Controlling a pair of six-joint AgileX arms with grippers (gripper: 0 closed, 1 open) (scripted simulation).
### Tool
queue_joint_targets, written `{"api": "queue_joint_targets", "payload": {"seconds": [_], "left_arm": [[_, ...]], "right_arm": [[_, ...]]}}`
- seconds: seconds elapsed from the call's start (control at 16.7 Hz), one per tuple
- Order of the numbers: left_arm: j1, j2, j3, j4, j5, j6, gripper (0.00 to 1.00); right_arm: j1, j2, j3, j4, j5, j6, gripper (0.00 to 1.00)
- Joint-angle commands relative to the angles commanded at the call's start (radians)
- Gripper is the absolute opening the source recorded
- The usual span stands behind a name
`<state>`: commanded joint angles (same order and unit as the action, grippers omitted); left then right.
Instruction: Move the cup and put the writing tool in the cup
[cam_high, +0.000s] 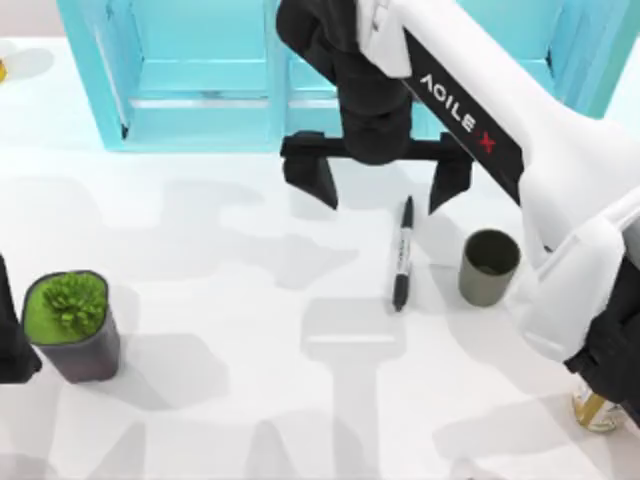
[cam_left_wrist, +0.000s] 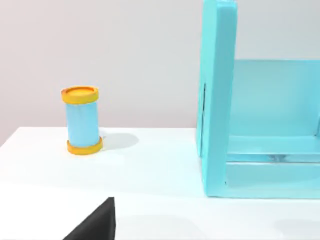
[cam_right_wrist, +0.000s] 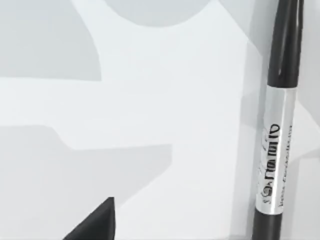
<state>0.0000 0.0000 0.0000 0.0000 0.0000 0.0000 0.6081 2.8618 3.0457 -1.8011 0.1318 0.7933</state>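
At the far left edge of the table (cam_high: 250, 400) my left arm (cam_high: 12, 335) sits parked, a dark shape at the border of the top view; I cannot tell how its fingers are set. Just right of it stands a dark grey pot (cam_high: 80, 345) holding a green plant (cam_high: 68, 300). From the left wrist camera I see a pale blue canister with yellow-orange caps (cam_left_wrist: 81, 120) upright on the white surface, and beside it the side wall of a turquoise shelf unit (cam_left_wrist: 217, 100). In the top view that shelf unit (cam_high: 200, 90) runs along the far edge of the table.

Moving right, my right gripper (cam_high: 385, 195) hangs over the middle of the table, just in front of the shelf. Its two black fingers (cam_high: 312, 175) are spread wide and hold nothing. The marker pen (cam_high: 402, 255) lies flat on the table, running near to far, its far end below the gap between the fingers, closer to the right one. The right wrist camera shows the marker's (cam_right_wrist: 275, 130) silver label band with black lettering, lying on the white surface.

Just right of the marker, not touching it, the olive-grey cup (cam_high: 488, 266) stands upright with its dark mouth up. At the near right edge, a small glass bottle with a gold neck (cam_high: 597, 410) shows partly under my right arm.
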Motion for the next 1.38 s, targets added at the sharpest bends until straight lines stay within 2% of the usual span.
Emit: {"api": "queue_joint_targets", "payload": {"seconds": [0.48, 1.38], "left_arm": [[0.0, 0.0, 0.0, 0.0, 0.0, 0.0, 1.0], [0.0, 0.0, 0.0, 0.0, 0.0, 0.0, 1.0]], "right_arm": [[-0.005, -0.008, -0.15, 0.044, 0.009, -0.005, 1.0], [-0.019, -0.205, -0.729, 0.431, 0.009, -0.02, 1.0]]}}
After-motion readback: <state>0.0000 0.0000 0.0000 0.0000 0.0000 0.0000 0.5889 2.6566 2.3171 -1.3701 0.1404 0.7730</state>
